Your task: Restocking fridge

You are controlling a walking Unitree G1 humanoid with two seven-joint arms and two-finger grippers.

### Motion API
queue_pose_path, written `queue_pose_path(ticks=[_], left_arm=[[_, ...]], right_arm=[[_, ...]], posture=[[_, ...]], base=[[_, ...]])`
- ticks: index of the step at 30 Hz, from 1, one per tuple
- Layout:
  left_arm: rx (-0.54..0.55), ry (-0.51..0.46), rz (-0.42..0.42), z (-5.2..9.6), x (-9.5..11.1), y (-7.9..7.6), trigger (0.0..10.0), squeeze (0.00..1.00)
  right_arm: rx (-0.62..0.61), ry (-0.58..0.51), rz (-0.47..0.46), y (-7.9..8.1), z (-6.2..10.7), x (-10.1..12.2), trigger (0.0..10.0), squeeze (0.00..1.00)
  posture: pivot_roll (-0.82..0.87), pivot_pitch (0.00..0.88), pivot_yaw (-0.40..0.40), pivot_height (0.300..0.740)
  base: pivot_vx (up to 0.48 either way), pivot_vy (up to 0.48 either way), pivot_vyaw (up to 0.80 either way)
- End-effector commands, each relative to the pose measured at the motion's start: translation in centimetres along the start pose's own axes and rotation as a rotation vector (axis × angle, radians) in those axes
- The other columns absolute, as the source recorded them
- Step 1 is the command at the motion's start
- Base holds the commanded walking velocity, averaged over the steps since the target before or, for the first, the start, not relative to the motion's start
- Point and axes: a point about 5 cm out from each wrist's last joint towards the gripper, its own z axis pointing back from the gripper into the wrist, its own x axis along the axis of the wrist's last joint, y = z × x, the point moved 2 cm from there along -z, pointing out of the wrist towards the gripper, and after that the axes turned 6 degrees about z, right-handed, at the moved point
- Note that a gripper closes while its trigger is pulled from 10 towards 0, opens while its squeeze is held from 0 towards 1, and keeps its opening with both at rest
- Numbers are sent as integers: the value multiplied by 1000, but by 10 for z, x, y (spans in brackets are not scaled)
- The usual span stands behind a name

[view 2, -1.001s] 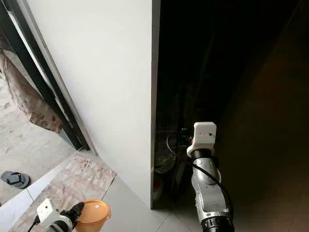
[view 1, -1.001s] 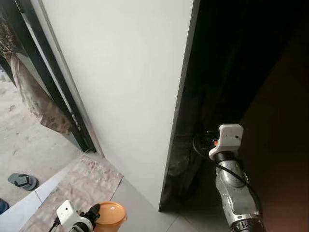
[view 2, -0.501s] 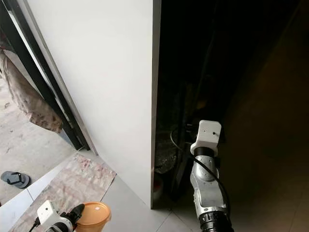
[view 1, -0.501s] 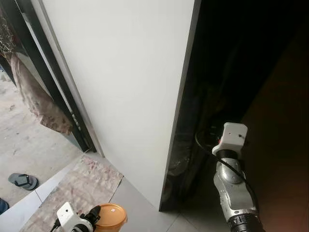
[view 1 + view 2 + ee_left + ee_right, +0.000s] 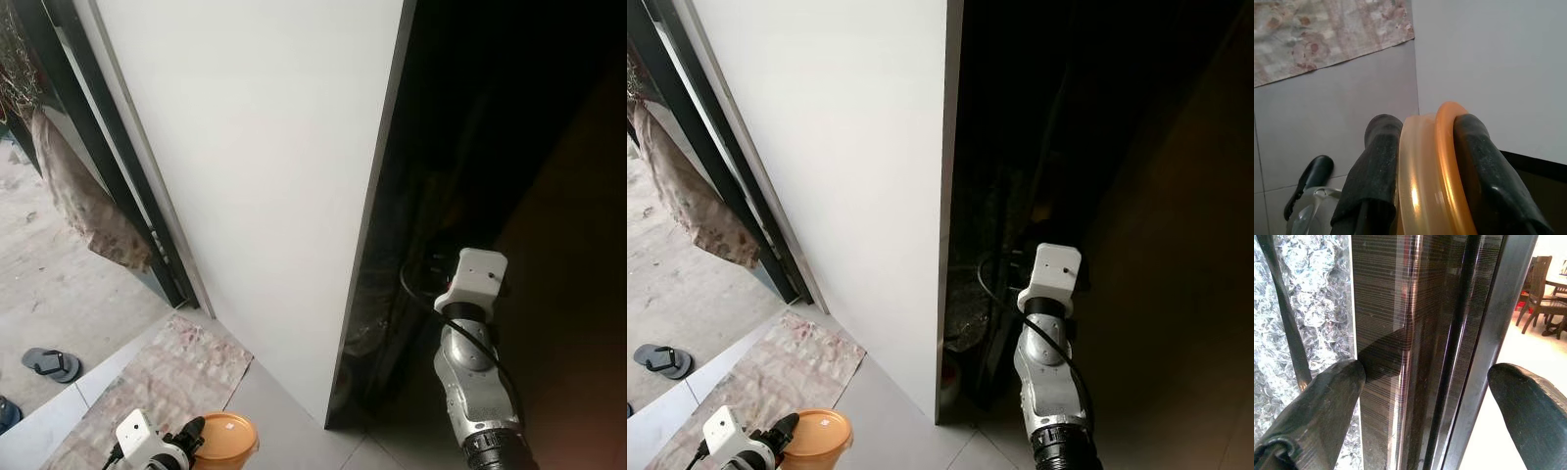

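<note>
My left gripper (image 5: 188,435) sits low at the bottom left, shut on a clear tub with an orange lid (image 5: 227,438). In the left wrist view its fingers (image 5: 1380,147) pinch the tub's rim (image 5: 1426,166) from both sides. A tall white fridge panel (image 5: 265,166) stands ahead, ending in a dark edge (image 5: 377,225). My right arm (image 5: 475,284) reaches into the dark gap beside that edge. In the right wrist view the right gripper (image 5: 1427,374) is open, one finger on each side of the glossy dark door edge (image 5: 1400,333) without touching it.
A patterned mat (image 5: 167,377) lies on the tiled floor in front of the panel. A sandal (image 5: 49,364) and a hanging cloth (image 5: 88,206) are at the left by a dark door frame (image 5: 108,166). Bubble wrap (image 5: 1312,298) and dining chairs (image 5: 1542,289) flank the door edge.
The head view has shifted slightly. My right wrist has edged a little further into the dark gap. The left gripper still holds the tub in the same place.
</note>
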Motion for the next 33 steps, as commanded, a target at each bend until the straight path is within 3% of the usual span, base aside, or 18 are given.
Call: queue_pose_path(ticks=[1,4,10,14,21,27,33], left_arm=[[13,6,-21,1,-2,3,10000,0],[14,9,-24,1,-3,4,10000,0],[15,14,-28,2,-5,4,10000,0],[20,20,-31,3,-8,6,10000,0],[19,25,-36,3,-8,6,10000,0],[21,28,-38,3,-9,7,10000,0],[24,31,-38,3,-11,7,10000,0]], right_arm=[[-110,17,17,-23,-5,-2,10000,0],[-145,21,29,-32,-4,-5,10000,0],[-262,54,77,-67,5,-17,10000,0],[-363,95,122,-100,15,-29,10000,0],[-429,154,171,-131,29,-45,10000,0],[-460,272,157,-143,44,-72,10000,0],[-364,408,145,-135,59,-107,10000,0]], posture=[[-46,18,11,740],[-47,20,12,740],[-51,26,12,740],[-53,28,12,740],[-59,26,11,740],[-59,27,9,740],[-59,30,8,740]], base=[[0,0,0],[0,0,0],[0,0,0],[0,0,0],[0,0,0],[0,0,0],[0,0,0]])
